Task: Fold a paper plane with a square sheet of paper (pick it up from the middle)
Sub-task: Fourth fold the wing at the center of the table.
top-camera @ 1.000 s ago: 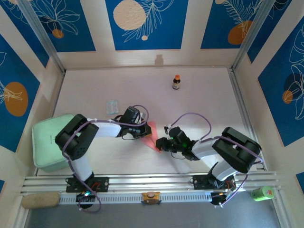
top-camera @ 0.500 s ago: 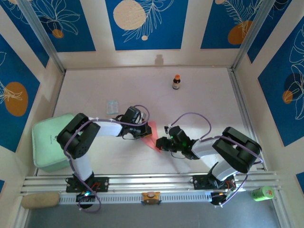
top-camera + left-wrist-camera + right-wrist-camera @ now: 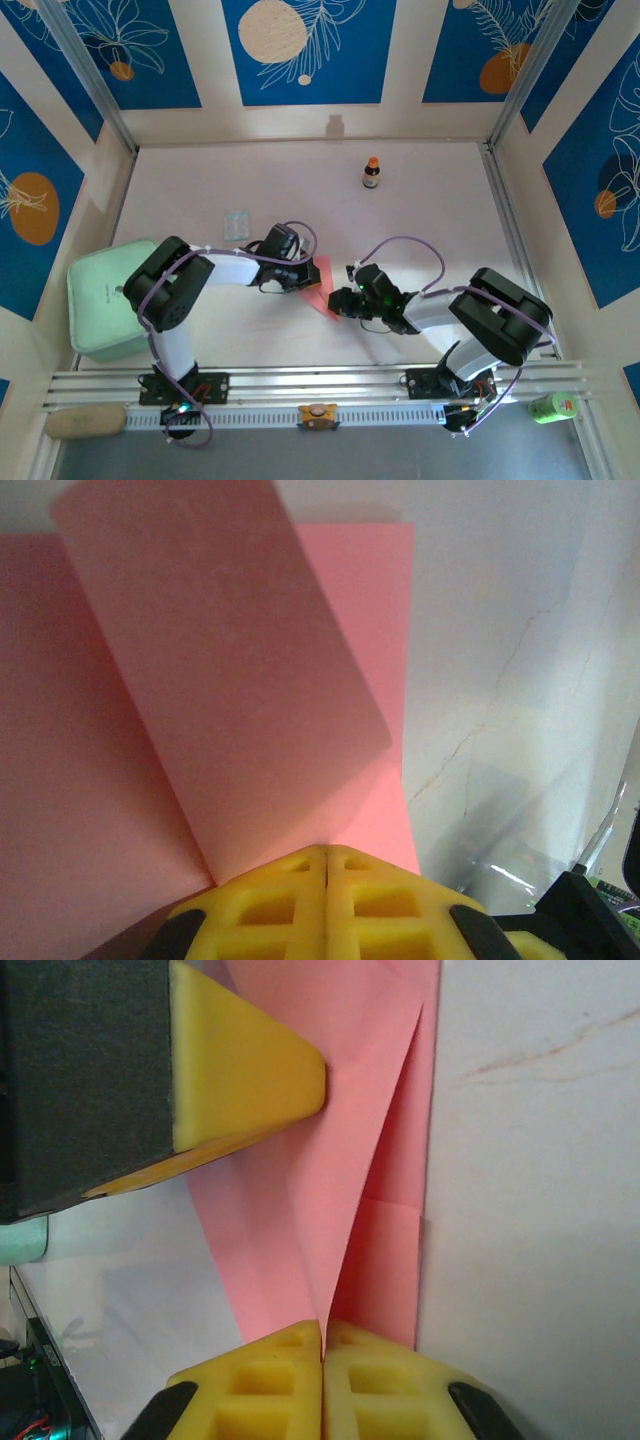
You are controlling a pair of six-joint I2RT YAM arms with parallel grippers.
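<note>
L gripper (image 3: 299, 277) & R gripper (image 3: 341, 301) meet on the pink paper (image 3: 320, 290), mid-table. Small bottle (image 3: 371, 173) stands far back, pale packet (image 3: 236, 223) back-left, green box (image 3: 100, 300) by L arm.

Blue leaf-print wall panels (image 3: 308, 50) (orange discs); pale marbled tabletop (image 3: 440, 230).
</note>
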